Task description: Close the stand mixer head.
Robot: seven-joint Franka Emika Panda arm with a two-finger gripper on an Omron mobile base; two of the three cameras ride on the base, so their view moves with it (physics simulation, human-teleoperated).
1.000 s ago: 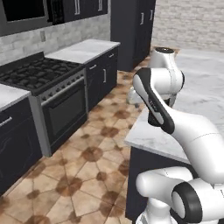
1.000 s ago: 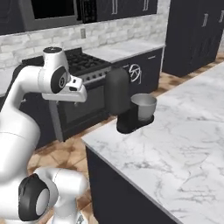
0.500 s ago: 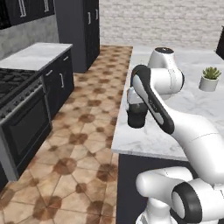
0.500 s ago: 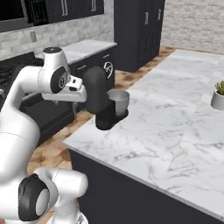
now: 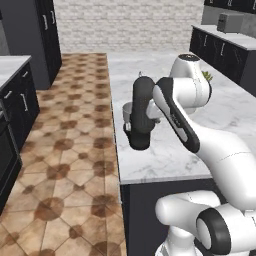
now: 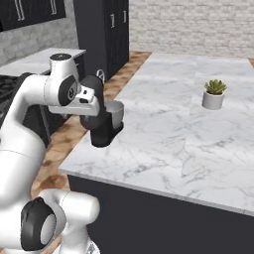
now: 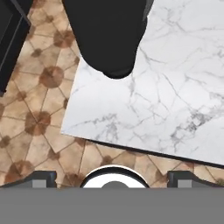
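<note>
So the whole picture has slid sideways since a moment ago, and that's the base driving, not the stuff moving. The stove has slid to the left edge and the white marble island surface (image 6: 163, 134) now sits square in front. The long rounded matte black stand mixer head (image 5: 141, 102) is tipped upright above its small silver metal bowl (image 6: 114, 113), right at the surface's near-left corner by the tiled floor (image 5: 75, 125). A small green potted plant in a white pot (image 6: 214, 94) sits well apart, further back on the same surface.

The hand (image 7: 113, 181) hangs above that corner, looking down at the mixer's dark top, touching nothing. Its fingertips (image 7: 41, 179) sit wide apart, so it's released. My guess: the drive-up is about done, and pushing the head down comes next.
</note>
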